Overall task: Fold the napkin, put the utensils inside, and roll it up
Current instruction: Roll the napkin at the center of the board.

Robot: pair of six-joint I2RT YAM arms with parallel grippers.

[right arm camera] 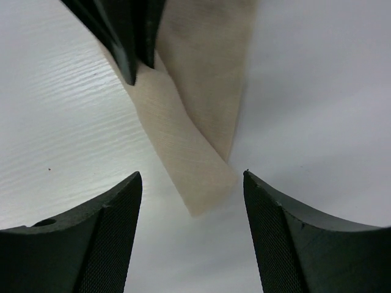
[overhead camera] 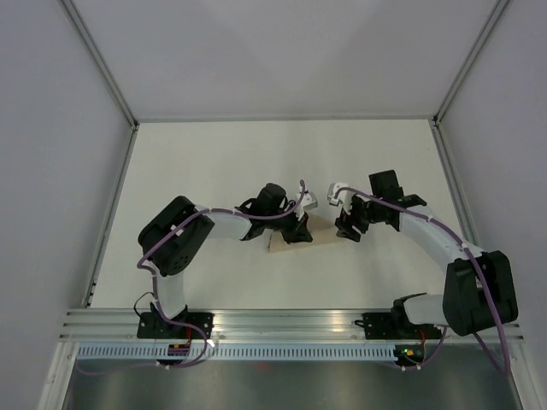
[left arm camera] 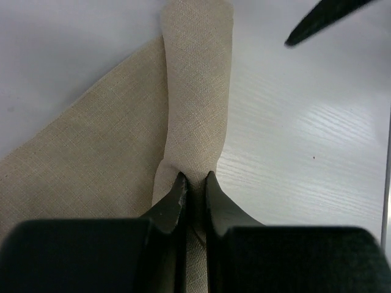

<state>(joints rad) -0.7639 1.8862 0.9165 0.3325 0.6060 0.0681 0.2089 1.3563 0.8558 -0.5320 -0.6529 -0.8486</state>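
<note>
The beige napkin (overhead camera: 282, 244) lies mid-table, mostly under my two grippers. In the left wrist view one edge of it is rolled into a narrow band (left arm camera: 197, 91) beside a flat part (left arm camera: 85, 165). My left gripper (left arm camera: 194, 177) is shut on that rolled band, pinching the cloth between its fingertips. My right gripper (right arm camera: 191, 174) stands open, its fingers straddling the free end of the band (right arm camera: 201, 177) without touching it. In the top view the left gripper (overhead camera: 299, 231) and right gripper (overhead camera: 346, 231) face each other across the cloth. The utensils are hidden.
The white table (overhead camera: 214, 162) is bounded by grey walls on the left, back and right. An aluminium rail (overhead camera: 282, 323) with both arm bases runs along the near edge. One right gripper fingertip (left arm camera: 317, 21) shows at the top of the left wrist view.
</note>
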